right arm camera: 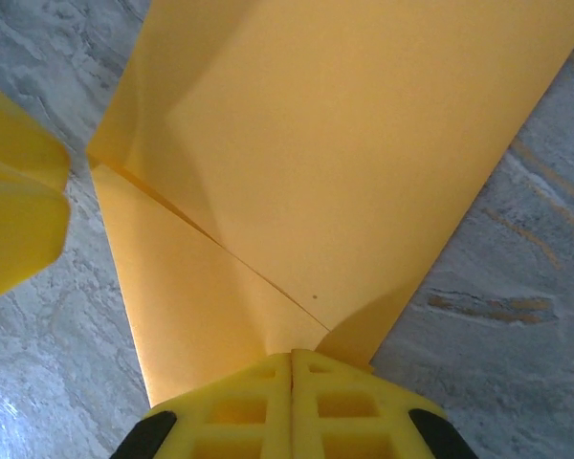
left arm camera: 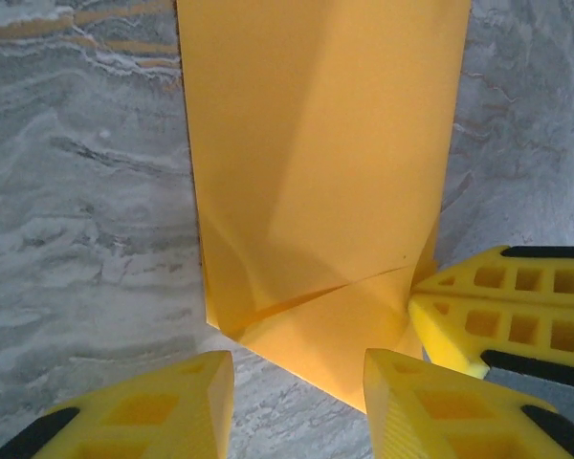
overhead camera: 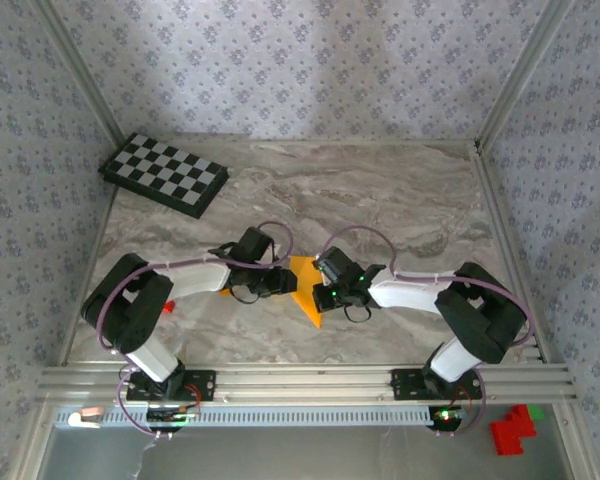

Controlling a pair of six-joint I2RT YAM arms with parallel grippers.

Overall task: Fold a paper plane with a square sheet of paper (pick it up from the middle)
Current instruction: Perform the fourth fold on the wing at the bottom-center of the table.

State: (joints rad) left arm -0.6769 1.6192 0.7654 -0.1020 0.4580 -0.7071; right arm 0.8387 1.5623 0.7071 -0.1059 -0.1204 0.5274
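We are looking down on a grey marbled table [overhead camera: 400, 200] where two robot arms are reaching in from the near edge and meeting at the middle. The square sheet of paper [left arm camera: 316, 143] is lying near the table's centre, between the two claws. It is orange-yellow and plain, creased narrower than a square, with a diagonal fold crossing one end.

The right gripper [right arm camera: 292, 373] is pressing its two yellow fingers tightly together, and we are seeing them pinching the paper's edge at the folded end. The left gripper [left arm camera: 297, 371] is holding its yellow fingers well apart, with the paper's folded corner lying between them. The gap is too wide for it to be clasping the thin sheet.

From the left wrist, we are also seeing the right gripper's fingers touching the sheet's lower right corner.

A black-and-white checkered board [overhead camera: 165, 173] is lying at the far left corner of the table, well apart from the paper.
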